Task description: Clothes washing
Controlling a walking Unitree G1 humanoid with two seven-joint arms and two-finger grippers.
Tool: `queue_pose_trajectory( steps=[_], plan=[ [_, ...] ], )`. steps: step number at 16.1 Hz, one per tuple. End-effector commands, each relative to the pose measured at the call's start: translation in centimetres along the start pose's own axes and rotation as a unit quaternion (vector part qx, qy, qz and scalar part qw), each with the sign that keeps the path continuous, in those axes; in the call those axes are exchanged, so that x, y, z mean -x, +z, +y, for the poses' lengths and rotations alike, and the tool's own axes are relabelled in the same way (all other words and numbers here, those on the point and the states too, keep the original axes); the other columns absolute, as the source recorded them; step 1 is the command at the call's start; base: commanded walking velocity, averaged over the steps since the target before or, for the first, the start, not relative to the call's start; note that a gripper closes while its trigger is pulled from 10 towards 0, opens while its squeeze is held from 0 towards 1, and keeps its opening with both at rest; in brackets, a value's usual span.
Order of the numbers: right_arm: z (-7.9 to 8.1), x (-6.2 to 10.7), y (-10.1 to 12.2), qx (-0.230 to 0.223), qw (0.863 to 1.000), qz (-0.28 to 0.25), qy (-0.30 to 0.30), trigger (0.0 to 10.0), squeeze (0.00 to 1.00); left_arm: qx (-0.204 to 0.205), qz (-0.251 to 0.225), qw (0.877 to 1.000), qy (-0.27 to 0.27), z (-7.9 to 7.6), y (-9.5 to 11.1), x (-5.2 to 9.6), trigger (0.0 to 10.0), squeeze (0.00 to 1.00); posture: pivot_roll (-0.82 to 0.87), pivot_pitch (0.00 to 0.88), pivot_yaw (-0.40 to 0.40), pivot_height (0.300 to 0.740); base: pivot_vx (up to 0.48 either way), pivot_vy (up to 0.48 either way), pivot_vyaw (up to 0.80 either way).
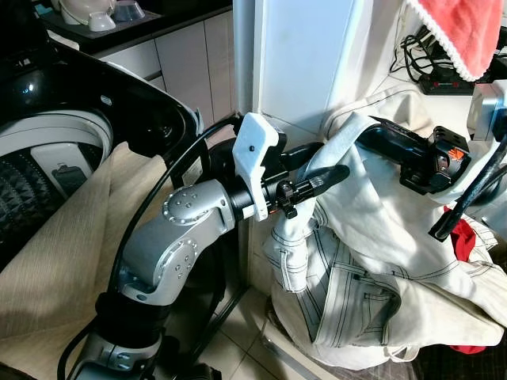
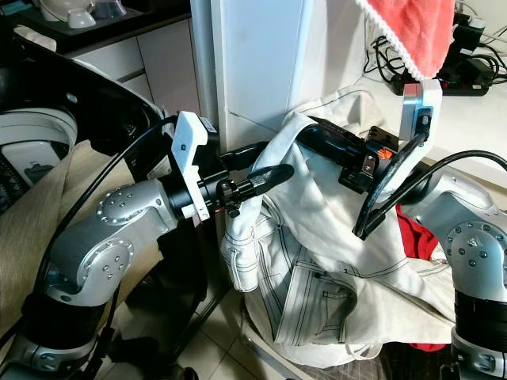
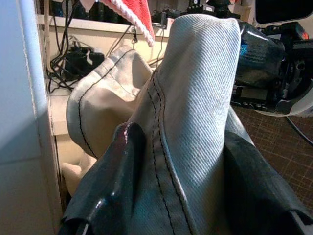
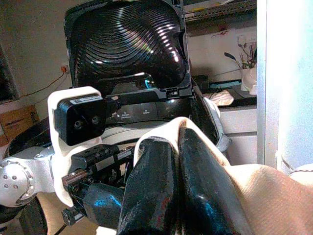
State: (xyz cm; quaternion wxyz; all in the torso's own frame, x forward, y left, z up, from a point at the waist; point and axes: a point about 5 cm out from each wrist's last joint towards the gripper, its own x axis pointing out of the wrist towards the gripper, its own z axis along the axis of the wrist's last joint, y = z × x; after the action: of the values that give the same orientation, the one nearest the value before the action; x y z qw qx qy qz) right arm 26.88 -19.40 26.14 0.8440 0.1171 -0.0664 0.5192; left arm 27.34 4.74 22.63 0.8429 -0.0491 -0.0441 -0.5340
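washer (image 1: 47,150): far left, lid (image 4: 129,46) raised behind its drum
beige cloth (image 1: 71,245): draped over washer's front edge, left of left arm
pillar (image 1: 305,55): centre, behind both grippers
left gripper (image 1: 321,180): centre, before pillar, fingers open around jeans fold
jeans (image 1: 372,261): right of left arm, hanging between the grippers down onto the heap below
right gripper (image 2: 305,134): right of left gripper, pinching jeans' upper edge
towel (image 1: 459,32): top right, hanging above shelf
cables (image 1: 416,47): on shelf behind jeans
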Motion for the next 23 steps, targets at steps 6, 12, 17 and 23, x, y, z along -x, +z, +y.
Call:
queue_pose_trajectory(
  steps=[6,12,17,23],
  plan=[
    [0.4,-0.1,1.4,0.03,0.999,-0.017,0.0,0.0,0.0,0.022,0.022,0.999,0.01,0.2,-0.7,0.3,0.0,0.0,-0.07,0.0,0.026,0.74,0.0,0.0,0.0],
    [0.6,-0.2,1.2,0.032,0.999,-0.011,-0.001,0.0,0.0,0.021,0.015,1.0,0.014,0.3,-0.6,0.5,0.0,0.0,-0.08,0.0,0.026,0.74,0.0,0.0,0.0],
    [0.8,-0.5,1.2,0.033,0.999,-0.008,0.002,0.0,0.0,0.024,0.017,0.999,0.022,0.5,-0.7,0.8,0.0,0.0,-0.07,0.0,0.026,0.74,0.0,0.0,0.0],
    [0.8,-0.6,1.2,0.02,1.0,-0.007,-0.007,10.0,1.0,0.009,-0.004,0.997,0.074,2.3,0.3,1.8,0.0,0.0,-0.07,0.0,0.025,0.74,0.0,0.0,0.0]
  ],
)
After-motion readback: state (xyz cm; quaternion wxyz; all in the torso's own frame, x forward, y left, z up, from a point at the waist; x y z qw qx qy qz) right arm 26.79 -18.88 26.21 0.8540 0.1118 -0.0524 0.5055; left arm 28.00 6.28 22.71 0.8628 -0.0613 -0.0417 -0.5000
